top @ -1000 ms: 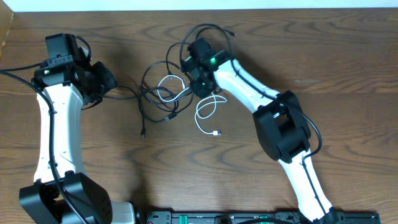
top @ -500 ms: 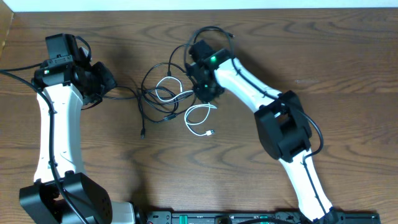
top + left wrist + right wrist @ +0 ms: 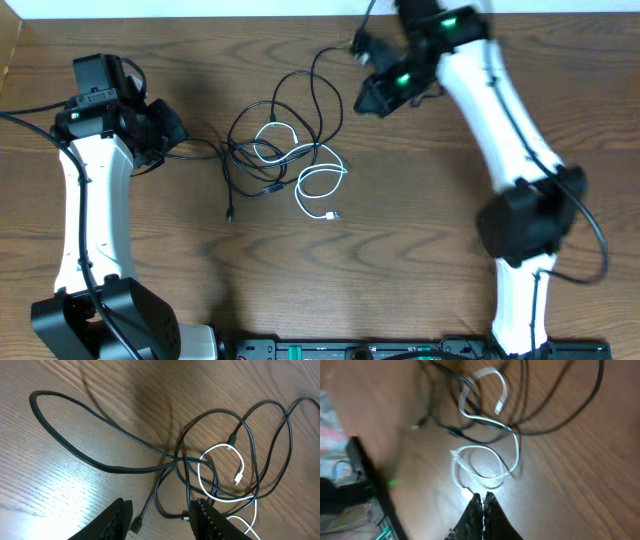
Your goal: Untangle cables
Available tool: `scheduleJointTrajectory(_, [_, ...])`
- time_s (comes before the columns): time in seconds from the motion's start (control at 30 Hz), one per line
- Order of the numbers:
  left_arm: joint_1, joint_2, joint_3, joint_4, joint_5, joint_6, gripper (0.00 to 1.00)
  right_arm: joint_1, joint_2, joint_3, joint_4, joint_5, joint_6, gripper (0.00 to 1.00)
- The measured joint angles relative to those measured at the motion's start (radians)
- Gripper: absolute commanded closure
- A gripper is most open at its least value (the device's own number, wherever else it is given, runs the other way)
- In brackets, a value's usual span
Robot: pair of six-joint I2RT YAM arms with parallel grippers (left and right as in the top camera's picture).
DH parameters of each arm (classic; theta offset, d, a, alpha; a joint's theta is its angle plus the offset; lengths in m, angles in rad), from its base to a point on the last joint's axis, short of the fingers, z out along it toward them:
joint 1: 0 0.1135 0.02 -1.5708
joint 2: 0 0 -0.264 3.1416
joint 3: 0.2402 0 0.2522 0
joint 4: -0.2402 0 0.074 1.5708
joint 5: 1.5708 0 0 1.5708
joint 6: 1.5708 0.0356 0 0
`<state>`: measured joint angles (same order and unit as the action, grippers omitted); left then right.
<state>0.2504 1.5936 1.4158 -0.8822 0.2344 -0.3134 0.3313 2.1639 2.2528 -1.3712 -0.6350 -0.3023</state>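
Note:
Several thin black cables [image 3: 265, 165] lie tangled mid-table, with a shorter white cable [image 3: 330, 214] looped through them and curling out toward the front. My left gripper [image 3: 168, 135] hovers just left of the tangle and is open. In its wrist view the fingers [image 3: 117, 520] stand apart, and a black plug end [image 3: 137, 525] lies on the wood below the gap. My right gripper [image 3: 362, 100] is raised behind and right of the tangle. It is shut [image 3: 483, 497] with nothing visible between the fingers, high above the white cable [image 3: 518, 450].
A dark equipment rail [image 3: 400, 350] runs along the table's front edge and shows in the right wrist view as a black bar [image 3: 365, 475]. A thick robot wire [image 3: 20, 118] leaves the left arm toward the left edge. Bare wood surrounds the tangle.
My right arm has lifted off the tangle and swung back and to the right, with its jaws closed. The white cable's loop slid slightly left. The left arm has not moved.

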Motion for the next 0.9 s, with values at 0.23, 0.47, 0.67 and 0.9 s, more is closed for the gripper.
scheduleJointTrajectory(0.23, [0.0,0.0,0.0,0.008,0.0,0.0,0.57,0.01,0.008,-0.054,-0.035,-0.011,-0.095,0.36])
scheduleJointTrajectory(0.47, [0.0,0.0,0.0,0.01,0.0,0.0,0.57,0.061,0.165,-0.206,-0.004,-0.008,-0.246,0.26])
scheduleJointTrajectory(0.67, [0.0,0.0,0.0,0.01,0.0,0.0,0.57,0.118,0.261,-0.218,0.049,-0.018,-0.29,0.27])
scheduleJointTrajectory(0.9, [0.0,0.0,0.0,0.011,0.0,0.0,0.56,0.201,0.274,-0.218,0.077,-0.029,-0.339,0.77])
